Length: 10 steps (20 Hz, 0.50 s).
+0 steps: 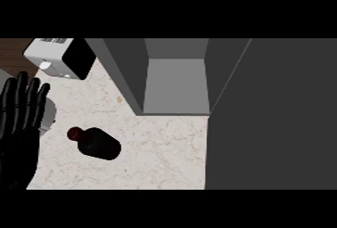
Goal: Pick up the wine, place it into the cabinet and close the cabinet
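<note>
A dark wine bottle [99, 142] with a dark red cap stands upright on the marble counter [164, 156]. My left hand [18, 120] rests open at the view's left edge, fingers straight up, a short way left of the bottle and not touching it. The grey cabinet [176, 89] stands open at the upper middle, its inside bare. Its door [273, 111] is swung out and fills the right side of the view. My right hand does not show.
A white appliance with a black face [63, 58] stands at the upper left corner. A grey rounded object [49, 111] sits partly behind my left hand. Brown wood [13, 53] shows at the far upper left.
</note>
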{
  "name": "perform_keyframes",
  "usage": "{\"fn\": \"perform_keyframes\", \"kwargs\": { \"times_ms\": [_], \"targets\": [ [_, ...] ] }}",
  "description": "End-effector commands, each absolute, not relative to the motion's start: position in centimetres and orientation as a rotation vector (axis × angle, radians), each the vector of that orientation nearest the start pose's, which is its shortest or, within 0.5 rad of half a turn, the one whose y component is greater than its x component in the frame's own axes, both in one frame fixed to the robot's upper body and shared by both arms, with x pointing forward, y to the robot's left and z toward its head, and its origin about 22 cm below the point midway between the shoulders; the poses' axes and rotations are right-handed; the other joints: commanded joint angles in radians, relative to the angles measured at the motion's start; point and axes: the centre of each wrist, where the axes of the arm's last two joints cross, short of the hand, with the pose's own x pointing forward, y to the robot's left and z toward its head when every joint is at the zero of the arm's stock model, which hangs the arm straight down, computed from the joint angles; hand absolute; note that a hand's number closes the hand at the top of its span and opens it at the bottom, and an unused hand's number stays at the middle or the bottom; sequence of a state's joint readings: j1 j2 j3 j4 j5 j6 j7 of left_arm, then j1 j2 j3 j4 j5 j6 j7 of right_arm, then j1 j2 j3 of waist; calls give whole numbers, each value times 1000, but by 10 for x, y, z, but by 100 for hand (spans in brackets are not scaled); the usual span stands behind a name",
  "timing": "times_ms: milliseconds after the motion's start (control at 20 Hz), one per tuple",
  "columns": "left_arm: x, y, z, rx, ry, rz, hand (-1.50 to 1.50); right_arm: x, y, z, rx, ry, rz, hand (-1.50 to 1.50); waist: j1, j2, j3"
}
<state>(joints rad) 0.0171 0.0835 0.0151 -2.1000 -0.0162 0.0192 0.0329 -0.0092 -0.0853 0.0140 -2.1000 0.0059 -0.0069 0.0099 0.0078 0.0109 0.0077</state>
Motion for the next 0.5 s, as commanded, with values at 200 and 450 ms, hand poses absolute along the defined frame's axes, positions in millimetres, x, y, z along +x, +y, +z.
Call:
{"fn": "perform_keyframes", "kwargs": {
  "times_ms": [200,450],
  "targets": [
    [221,183,136,353,-2076,-47,-150,166,-237,118,-39,-2099,110,-150,-27,-14,-6],
    [206,157,138,211,-2002,308,-150,168,-219,120,448,-1971,273,-150,-25,-16,-5]
  ]
}}
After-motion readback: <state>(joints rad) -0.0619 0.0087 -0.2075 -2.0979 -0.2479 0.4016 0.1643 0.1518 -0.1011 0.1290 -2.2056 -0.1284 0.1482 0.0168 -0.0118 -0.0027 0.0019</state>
